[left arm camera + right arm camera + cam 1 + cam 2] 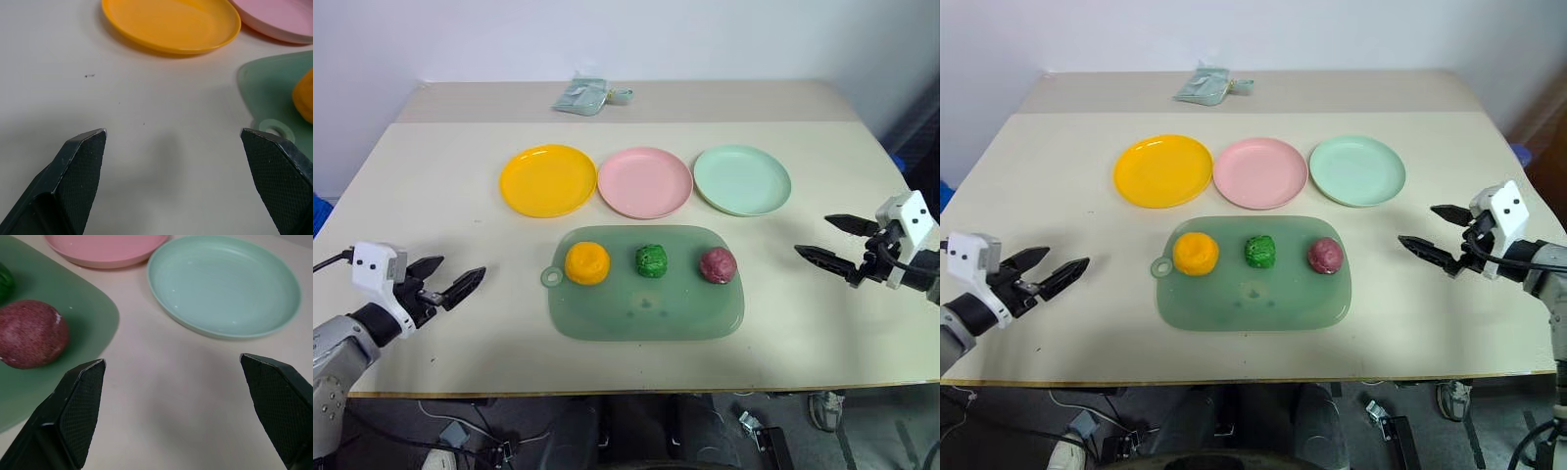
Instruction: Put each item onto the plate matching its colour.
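Three lumps lie in a row on a sage green tray [646,313]: an orange-yellow one [586,262] at the left, a bumpy dark green one [651,260] in the middle, a dark red-maroon one [717,264] at the right. Behind the tray stand a yellow plate [547,179], a pink plate [644,182] and a pale mint green plate [741,179]. My left gripper [452,279] hovers open left of the tray, holding nothing. Right of the tray my right gripper [830,240] is open too, pointing toward the maroon lump [30,334] and the mint plate [222,284].
A small pale green packet [588,96] lies at the table's far edge, behind the plates. The tray has a tab with a hole [552,277] at its left end. Bare tabletop lies on both sides of the tray, under each gripper.
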`<state>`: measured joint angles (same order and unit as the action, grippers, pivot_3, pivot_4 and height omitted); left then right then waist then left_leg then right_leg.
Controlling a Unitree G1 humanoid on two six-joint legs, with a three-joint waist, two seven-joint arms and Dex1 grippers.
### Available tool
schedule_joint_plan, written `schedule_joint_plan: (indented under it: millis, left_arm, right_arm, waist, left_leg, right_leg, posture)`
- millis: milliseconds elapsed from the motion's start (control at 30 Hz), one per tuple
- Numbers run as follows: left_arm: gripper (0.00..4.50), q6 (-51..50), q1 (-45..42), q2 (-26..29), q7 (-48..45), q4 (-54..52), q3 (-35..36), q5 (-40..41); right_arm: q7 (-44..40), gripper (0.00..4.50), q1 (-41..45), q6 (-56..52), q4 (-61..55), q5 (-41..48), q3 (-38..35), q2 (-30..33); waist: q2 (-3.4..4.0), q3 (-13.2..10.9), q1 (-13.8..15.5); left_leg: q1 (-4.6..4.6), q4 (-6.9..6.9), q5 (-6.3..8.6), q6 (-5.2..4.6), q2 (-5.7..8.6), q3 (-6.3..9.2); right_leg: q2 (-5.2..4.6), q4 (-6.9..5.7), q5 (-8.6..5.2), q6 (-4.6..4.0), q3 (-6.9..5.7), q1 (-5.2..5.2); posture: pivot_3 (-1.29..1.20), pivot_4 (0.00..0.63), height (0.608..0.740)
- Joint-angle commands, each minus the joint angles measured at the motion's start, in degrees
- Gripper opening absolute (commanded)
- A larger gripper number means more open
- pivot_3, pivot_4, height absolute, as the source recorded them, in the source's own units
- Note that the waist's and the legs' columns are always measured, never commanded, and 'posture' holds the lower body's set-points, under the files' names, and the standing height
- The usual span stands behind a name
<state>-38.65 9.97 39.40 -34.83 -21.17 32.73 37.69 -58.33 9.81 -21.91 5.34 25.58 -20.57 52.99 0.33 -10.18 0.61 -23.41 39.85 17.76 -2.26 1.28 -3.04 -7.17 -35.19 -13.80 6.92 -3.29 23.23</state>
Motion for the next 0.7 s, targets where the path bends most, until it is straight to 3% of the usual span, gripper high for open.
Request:
schedule_joint_plan:
  millis: [33, 300, 700]
  left_arm:
    - [4.5, 1.2, -0.3, 0.3, 0.3, -2.4, 1.9, 0.5]
    - [4.5, 1.4, -1.8, -0.1, 0.7, -3.1, 0.0, 0.7]
    - [4.5, 1.0, -10.7, -0.1, -1.4, 1.1, -6.5, 1.4]
  right_arm:
    - [-0.4, 4.49, 0.5, 1.5, -0.5, 0.2, -0.5, -0.2]
    - [0.2, 4.49, 0.9, 3.4, 0.6, -0.5, 0.4, -1.8]
    - [3.3, 4.49, -3.2, 5.9, 0.9, -0.4, -3.7, -2.4]
  waist:
    - [0.0, 0.0, 0.0]
    - [0.0, 0.0, 0.0]
    - [0.01, 0.0, 0.1]
  left_leg:
    - [0.0, 0.0, 0.0, 0.0, 0.0, 0.0]
    - [0.0, 0.0, 0.0, 0.0, 0.01, 0.0]
    - [0.0, 0.0, -0.01, -0.01, 0.03, -0.01]
  right_leg:
    - [0.0, 0.0, 0.0, 0.0, 0.0, 0.0]
    - [0.0, 0.0, 0.0, 0.0, 0.0, 0.01]
    - [0.03, -0.02, 0.09, 0.15, -0.02, -0.01]
  posture:
    - [0.0, 0.15, 0.74]
    - [0.0, 0.15, 0.74]
    - [0.0, 0.15, 0.74]
